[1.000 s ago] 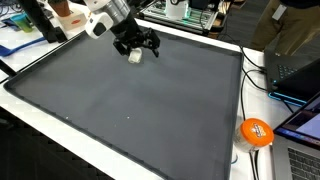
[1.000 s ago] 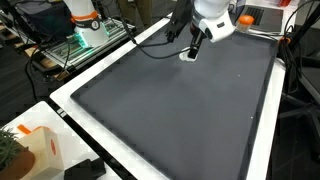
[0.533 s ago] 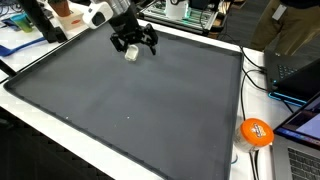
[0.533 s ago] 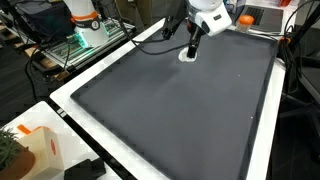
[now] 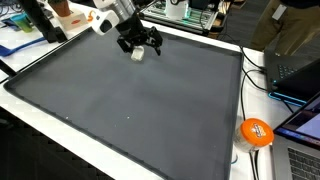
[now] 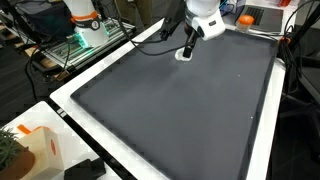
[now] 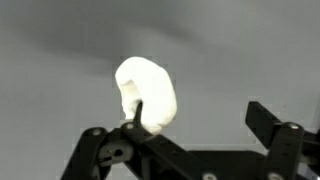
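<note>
Wrist view: fingers point(image 7: 272, 122) still wide open, empty, merely drifted over the white lump point(image 7: 146, 93) near the centre; grasp not begun

Grey mat point(image 5: 150, 110) matt, smooth; white lump point(image 7: 146, 93) smooth; pincer point(image 7: 197, 112) matt black.

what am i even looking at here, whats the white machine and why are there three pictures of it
The white machine is a robot arm, and the black part at its end is a two-fingered gripper. Two pictures come from cameras standing around the table. The third comes from a camera on the arm's wrist, looking past the fingers. A dark grey mat covers the table. A small white lump sits at the fingertips, close by one finger. The jaws stand wide open, so nothing is gripped. An orange round thing lies off the mat's edge.
</note>
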{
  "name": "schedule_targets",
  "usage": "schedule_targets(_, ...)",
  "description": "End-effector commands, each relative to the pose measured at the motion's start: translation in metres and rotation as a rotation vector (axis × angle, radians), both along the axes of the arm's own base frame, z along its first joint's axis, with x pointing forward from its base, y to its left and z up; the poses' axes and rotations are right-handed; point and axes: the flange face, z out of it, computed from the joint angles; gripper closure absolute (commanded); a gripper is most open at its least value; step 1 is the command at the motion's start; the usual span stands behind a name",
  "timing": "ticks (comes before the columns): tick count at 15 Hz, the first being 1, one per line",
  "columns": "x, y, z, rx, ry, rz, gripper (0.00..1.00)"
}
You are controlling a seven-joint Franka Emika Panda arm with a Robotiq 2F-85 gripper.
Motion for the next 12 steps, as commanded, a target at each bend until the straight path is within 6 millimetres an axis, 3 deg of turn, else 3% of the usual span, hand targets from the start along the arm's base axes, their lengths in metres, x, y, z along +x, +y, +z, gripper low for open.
schedule_targets(1,0.000,0.022,-0.033,0.109,0.109,0.000,0.00)
schedule_targets(5,0.013,0.029,-0.060,0.169,0.062,-0.046,0.00)
schedule_targets(10,0.027,0.018,-0.073,-0.081,-0.079,0.000,0.00)
schedule_targets(12,0.026,0.019,-0.070,-0.166,-0.121,0.030,0.00)
